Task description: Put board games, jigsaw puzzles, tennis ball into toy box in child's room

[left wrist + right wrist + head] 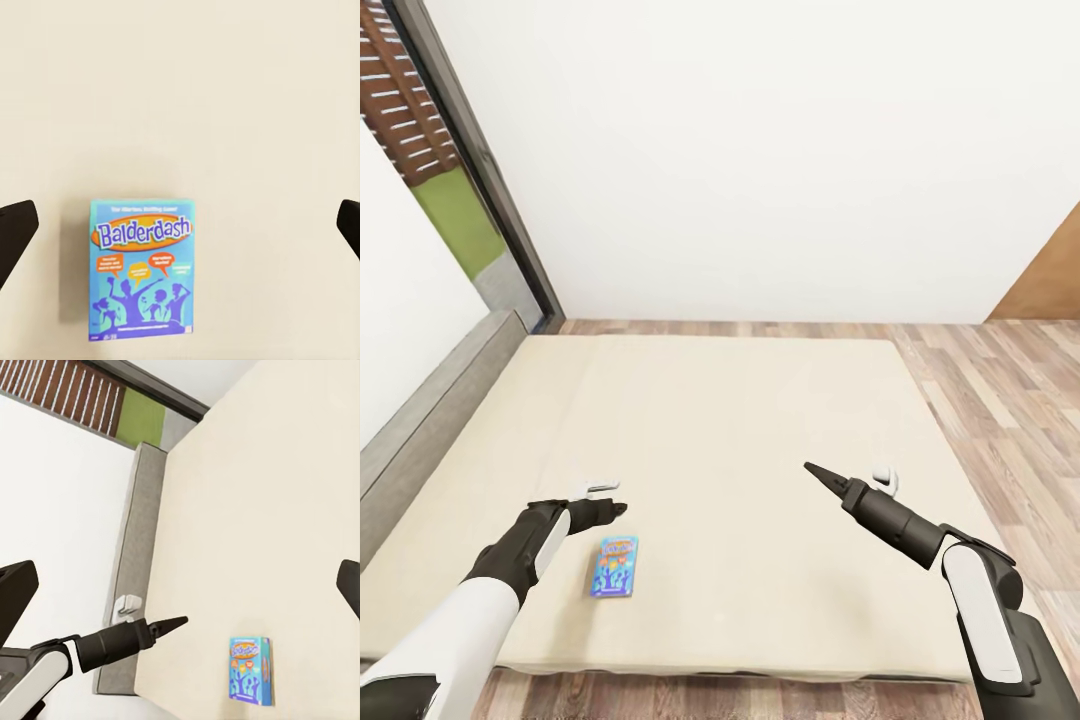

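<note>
Head view: the board game [614,567] lies flat near the bed's [760,420] front edge, long axis toward the far wall, just beside and below the left gripper [608,505], which hovers wide open and empty, nearer than the right gripper [822,476], also empty.

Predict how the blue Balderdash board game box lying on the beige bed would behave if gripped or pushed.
The blue Balderdash board game box lies flat, so it likely won't roll or tip. Its crisp rectangular edges suggest a stiff, probably light carton. On the soft beige bed, a push may slide it slightly or press it into the bedding.
</note>
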Robot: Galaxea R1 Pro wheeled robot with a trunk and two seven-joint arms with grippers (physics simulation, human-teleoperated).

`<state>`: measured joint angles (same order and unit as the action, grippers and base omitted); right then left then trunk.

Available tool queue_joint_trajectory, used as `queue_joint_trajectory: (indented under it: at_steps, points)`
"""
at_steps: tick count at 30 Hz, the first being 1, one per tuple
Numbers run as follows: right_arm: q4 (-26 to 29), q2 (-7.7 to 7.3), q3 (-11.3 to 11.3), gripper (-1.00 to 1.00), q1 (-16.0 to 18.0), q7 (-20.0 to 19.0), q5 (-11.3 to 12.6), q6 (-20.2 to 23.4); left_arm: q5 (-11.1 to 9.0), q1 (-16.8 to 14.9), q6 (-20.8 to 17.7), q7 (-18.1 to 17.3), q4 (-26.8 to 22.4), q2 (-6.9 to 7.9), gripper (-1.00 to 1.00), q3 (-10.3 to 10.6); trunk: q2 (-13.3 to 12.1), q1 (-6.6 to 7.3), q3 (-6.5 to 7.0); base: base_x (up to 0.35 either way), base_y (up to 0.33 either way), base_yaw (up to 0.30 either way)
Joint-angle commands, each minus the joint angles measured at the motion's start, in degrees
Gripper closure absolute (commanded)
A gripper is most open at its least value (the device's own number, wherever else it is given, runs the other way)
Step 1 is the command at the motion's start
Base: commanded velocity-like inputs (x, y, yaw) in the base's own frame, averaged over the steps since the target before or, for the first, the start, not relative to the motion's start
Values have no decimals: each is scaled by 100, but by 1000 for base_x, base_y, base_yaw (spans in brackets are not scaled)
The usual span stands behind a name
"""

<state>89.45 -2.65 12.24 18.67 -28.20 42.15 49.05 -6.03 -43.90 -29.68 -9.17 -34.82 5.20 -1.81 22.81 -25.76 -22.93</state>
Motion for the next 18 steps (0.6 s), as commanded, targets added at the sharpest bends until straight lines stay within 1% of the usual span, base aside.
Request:
queue_joint_trajectory:
  at_steps: [1,18]
  points:
    - [2,1,8,-100,5,-20,-4,34,-59,-3,-44,-2,-7,-1,-100,-13,10,-3,-19,0,0,0]
    - [2,3,12,-100,5,-20,-9,8,-65,-4,-63,-24,-16,20,-100,-16,10,-3,-178,0,0,0]
